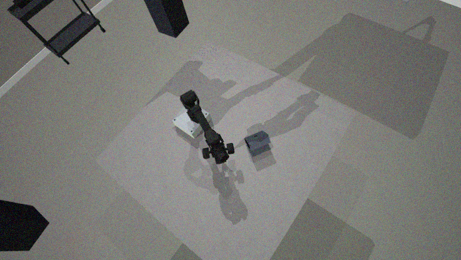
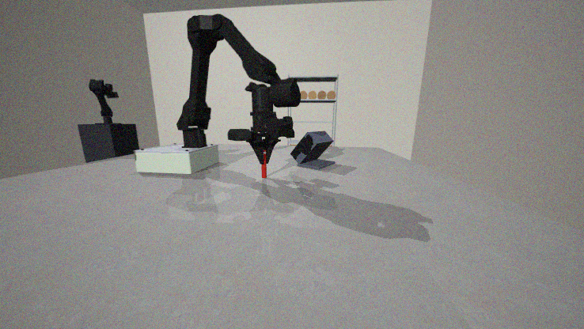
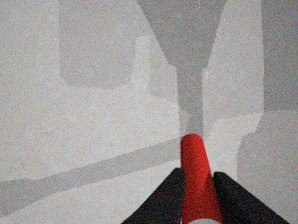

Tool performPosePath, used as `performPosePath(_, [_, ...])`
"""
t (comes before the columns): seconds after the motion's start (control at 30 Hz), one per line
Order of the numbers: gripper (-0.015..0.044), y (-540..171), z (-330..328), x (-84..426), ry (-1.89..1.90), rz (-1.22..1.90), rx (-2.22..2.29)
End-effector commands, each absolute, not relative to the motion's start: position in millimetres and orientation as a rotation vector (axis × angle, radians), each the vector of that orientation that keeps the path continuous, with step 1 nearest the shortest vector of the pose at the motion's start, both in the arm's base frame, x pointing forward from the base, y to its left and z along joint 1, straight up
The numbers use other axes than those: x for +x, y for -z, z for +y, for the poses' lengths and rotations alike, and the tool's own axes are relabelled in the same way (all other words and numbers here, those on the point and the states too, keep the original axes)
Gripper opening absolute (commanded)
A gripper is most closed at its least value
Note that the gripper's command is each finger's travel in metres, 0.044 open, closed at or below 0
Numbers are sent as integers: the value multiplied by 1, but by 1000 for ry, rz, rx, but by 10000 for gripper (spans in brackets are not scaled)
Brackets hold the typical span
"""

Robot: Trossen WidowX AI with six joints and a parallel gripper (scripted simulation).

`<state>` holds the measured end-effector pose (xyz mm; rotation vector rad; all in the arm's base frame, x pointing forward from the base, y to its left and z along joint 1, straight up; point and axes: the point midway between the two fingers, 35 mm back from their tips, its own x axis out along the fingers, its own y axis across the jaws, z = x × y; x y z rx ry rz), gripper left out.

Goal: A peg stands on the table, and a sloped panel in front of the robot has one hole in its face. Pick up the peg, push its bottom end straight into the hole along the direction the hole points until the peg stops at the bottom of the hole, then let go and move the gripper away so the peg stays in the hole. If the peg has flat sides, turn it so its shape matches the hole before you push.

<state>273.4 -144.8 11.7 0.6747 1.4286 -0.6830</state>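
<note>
The claw [image 1: 219,154] [image 2: 263,162] [image 3: 197,179] grips the red peg [image 2: 263,171] [image 3: 196,170], partly hiding its upper part; its long axis stands upright, bottom end down

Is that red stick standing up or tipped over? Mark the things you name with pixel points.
Upright: the red stick [image 2: 263,171] [image 3: 196,167] stands vertical between the black fingers [image 2: 260,156].

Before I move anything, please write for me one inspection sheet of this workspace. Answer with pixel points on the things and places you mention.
Surface: pale grey table top [image 2: 261,253], shadows across it.
Job's things: slim round red peg [image 2: 263,171] [image 3: 196,170], upright; dark blue-grey sloped block [image 1: 258,143] [image 2: 314,145], beside it, apart.
Clutter: nothing seen.
Gripper: black parallel-jaw gripper [image 2: 263,161] [image 3: 197,179], shut on the peg.
Cables: nothing seen.
Surroundings: metal shelf rack [image 2: 312,79] with round brown things; second black arm [image 2: 105,107] on a dark pedestal [image 2: 94,142].
</note>
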Motion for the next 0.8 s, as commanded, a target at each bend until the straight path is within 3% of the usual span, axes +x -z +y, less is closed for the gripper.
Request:
performPosePath(0.0, [13,-12,-145,274,683,1428,675])
performPosePath(0.77, [0,-91,-145,274,683,1436,681])
